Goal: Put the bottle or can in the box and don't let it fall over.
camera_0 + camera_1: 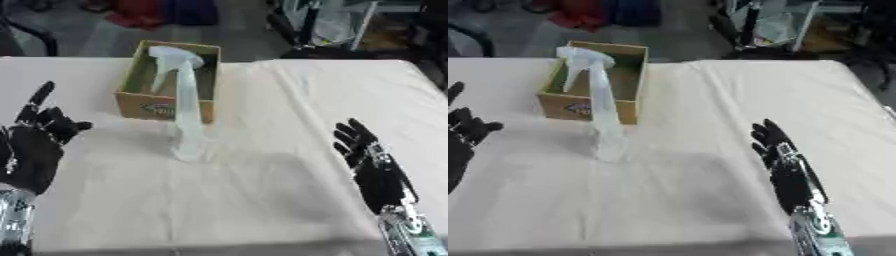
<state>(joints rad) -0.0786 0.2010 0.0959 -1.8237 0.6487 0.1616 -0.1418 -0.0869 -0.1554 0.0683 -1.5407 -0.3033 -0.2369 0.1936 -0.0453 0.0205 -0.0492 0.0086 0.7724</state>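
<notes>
Near the cardboard box [166, 107], a tall clear spray bottle [187, 120] stands ungrasped; left hand [35, 145] and right hand [372, 167] rest open-fingered. Any clumsy sideways contact could topple it.

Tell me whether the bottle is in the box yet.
Not in. The bottle stands upright on the table, in front of the box.

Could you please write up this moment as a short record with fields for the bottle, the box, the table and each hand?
Bottle: tall clear plastic bottle, upright on the table just in front of the box, outside it, untouched.
Box: open-topped yellow-brown cardboard box, far left part of the table; nothing made out inside.
Table: covered with a white cloth.
Left hand: black, open, near the left edge, holding nothing.
Right hand: black, open, lower right, holding nothing.
Task state: bottle not yet in the box.
</notes>
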